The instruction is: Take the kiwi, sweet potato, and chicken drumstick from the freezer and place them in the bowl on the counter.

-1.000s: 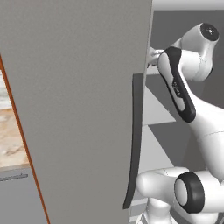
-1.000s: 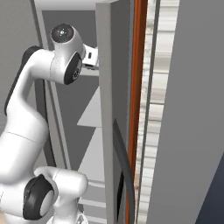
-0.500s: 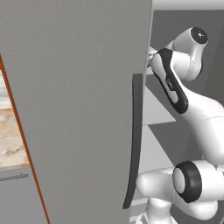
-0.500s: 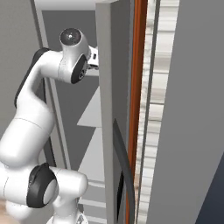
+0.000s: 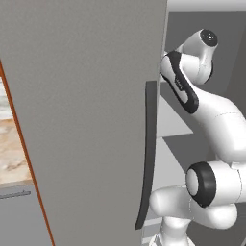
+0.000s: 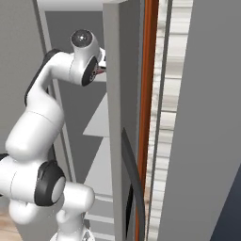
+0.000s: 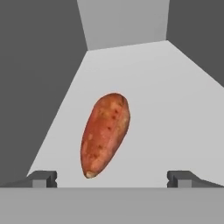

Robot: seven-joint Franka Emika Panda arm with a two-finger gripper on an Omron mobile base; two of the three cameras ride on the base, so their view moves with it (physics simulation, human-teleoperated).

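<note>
One sweet potato (image 7: 105, 134); one freezer door (image 5: 86, 120); one dark handle (image 5: 147, 153); two shelves (image 6: 101, 141).

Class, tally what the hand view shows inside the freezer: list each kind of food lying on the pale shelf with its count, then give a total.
Sweet potato: 1
Total: 1 item on the pale shelf, lying ahead of the open gripper.

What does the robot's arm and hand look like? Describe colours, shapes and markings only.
The glossy white arm is built of rounded segments with black joint rings and round dark end caps. A black band runs along one link. The hand ends in two small dark grey blocky fingertips.
</note>
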